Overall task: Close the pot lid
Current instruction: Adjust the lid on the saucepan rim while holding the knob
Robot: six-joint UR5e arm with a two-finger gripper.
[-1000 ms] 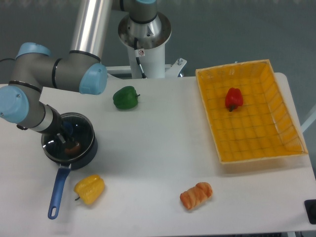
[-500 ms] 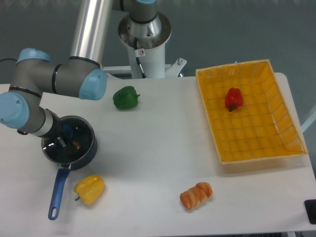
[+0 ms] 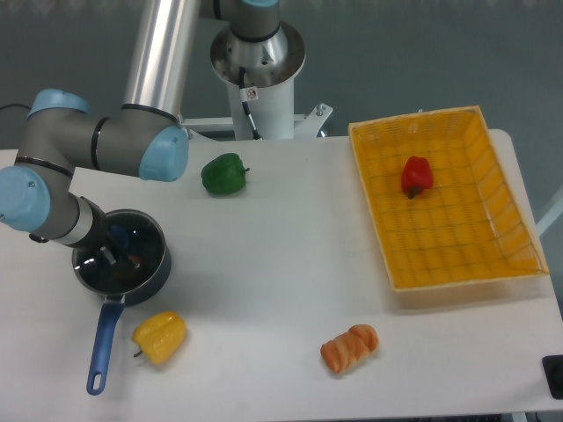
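Change since earlier views: arm wrist sits slightly further left and down; pot (image 3: 132, 264) with its lid has shifted a little toward 9 o'clock, handle tip now marginally lower; all other items unmoved

Pincer: gripper (image 3: 113, 249) reaches down over the pot's left half, fingers against the pot lid (image 3: 141, 244) near its blue knob; how wide it stands cannot be told, the wrist hides the jaws; whether it grips the knob cannot be told

Pot: small, round, dark, at 9 o'clock on the table (image 3: 281, 255); blue handle (image 3: 104, 345) runs toward 6 o'clock. Glass lid lies over the mouth, metal rim showing along the right edge; a small reddish-brown item (image 3: 134, 261) shows through the glass

Basket (image 3: 510, 211): orange, rectangular, at 3 o'clock; holds one red pepper (image 3: 416, 176) in its upper-middle part

Loose on the table:
- green pepper (image 3: 224, 173), at 11 o'clock, well apart from the pot
- yellow pepper (image 3: 159, 337), just beside the handle, at 7 o'clock
- croissant (image 3: 349, 347), at 6 o'clock, near the front edge
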